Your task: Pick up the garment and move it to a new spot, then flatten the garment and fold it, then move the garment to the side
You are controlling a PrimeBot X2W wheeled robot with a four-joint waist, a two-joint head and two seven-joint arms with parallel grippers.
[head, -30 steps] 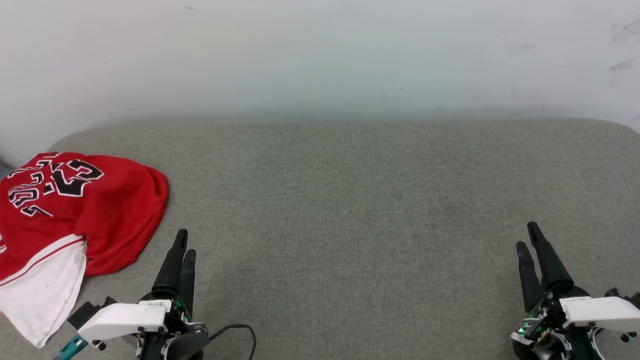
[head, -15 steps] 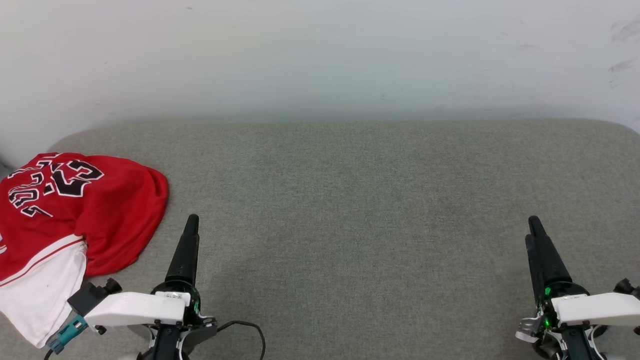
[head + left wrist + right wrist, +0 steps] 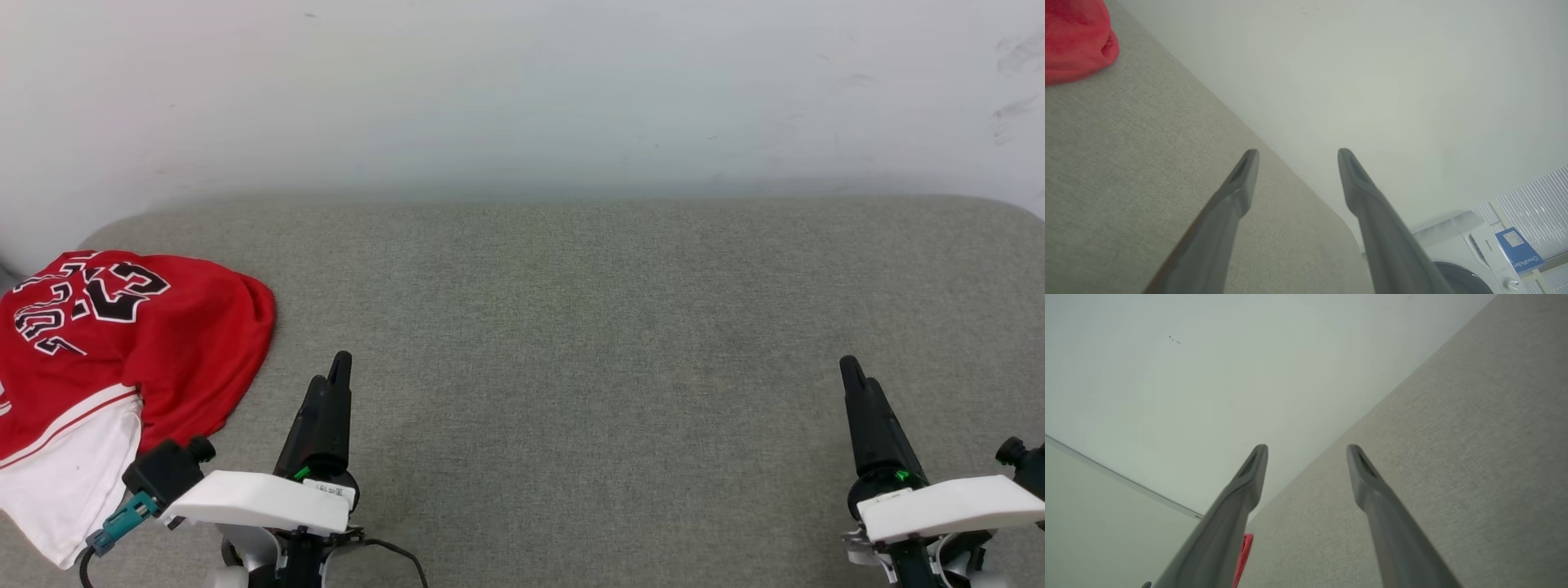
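Head view first: the jersey (image 3: 122, 343) is seen bunched in a heap just left of the left pincer (image 3: 328, 374), not touched by it, and well apart from the right pincer (image 3: 849, 369). Both pincers are spread wide in the wrist views, with nothing held in either. They're kept well up over the grey cushion (image 3: 571, 327), fingers aimed forward, probably so the heap can be reached by the left one first. Pickup looks not yet started.
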